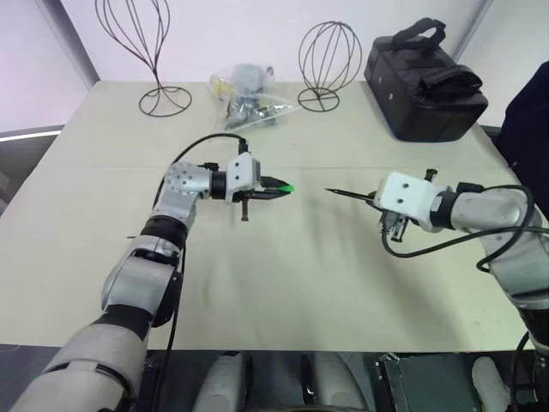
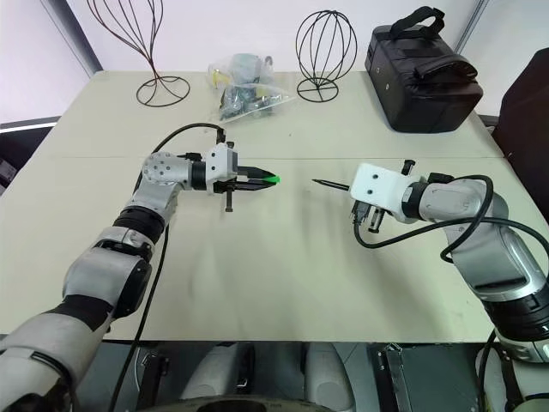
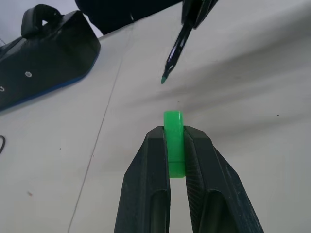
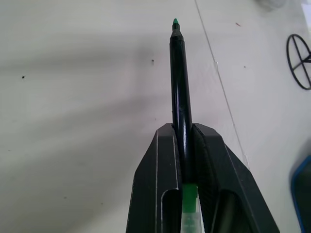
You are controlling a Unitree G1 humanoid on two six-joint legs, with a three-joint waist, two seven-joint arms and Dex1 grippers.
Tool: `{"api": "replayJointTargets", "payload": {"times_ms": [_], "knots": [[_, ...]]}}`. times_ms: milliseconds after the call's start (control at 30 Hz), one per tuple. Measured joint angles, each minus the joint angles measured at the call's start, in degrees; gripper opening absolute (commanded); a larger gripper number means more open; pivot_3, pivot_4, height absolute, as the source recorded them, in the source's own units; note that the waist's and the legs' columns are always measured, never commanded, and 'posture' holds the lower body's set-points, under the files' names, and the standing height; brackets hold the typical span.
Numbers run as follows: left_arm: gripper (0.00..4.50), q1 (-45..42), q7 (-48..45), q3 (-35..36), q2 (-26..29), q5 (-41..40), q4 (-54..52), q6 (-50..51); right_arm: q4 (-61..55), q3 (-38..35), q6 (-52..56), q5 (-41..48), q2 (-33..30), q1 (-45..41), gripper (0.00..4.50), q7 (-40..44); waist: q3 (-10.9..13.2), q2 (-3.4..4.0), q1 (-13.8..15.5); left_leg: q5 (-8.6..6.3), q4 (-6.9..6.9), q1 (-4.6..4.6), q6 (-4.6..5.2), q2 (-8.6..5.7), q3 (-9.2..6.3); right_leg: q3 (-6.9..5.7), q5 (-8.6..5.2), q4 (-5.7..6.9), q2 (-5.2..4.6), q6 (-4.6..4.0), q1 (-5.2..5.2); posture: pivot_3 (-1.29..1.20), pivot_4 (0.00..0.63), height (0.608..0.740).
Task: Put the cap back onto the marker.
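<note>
The cap (image 3: 173, 141) is pinched in our left jaws, the marker (image 4: 180, 87) in our right; mating them remains.

The cap (image 3: 173, 141) was smooth, bright green plastic with a slight sheen. The marker (image 4: 180, 87) had a glossy black barrel. The fingers (image 3: 146, 189) of each claw were matt black moulded plastic. The counter (image 1: 292, 283) was a matt, pale beige surface. The bag (image 1: 423, 79) looked like black fabric. The stands (image 2: 326, 51) were thin dark wire.
</note>
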Motion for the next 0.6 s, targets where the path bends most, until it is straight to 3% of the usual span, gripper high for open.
{"api": "replayJointTargets", "payload": {"times_ms": [600], "knots": [[0.0, -0.9, 0.2, 3.2, -2.7, 0.3, 3.2, -3.9, -6.8, 1.3, 6.4, 5.1, 2.2, -3.2, 0.05, 2.8, 0.0, 0.0, 0.0, 0.0, 0.0, -0.01, 0.0, 0.0, -0.01, 0.0, 0.0, 0.0, -0.01, 0.0, 0.0, 0.0, 0.15, 0.74]]}}
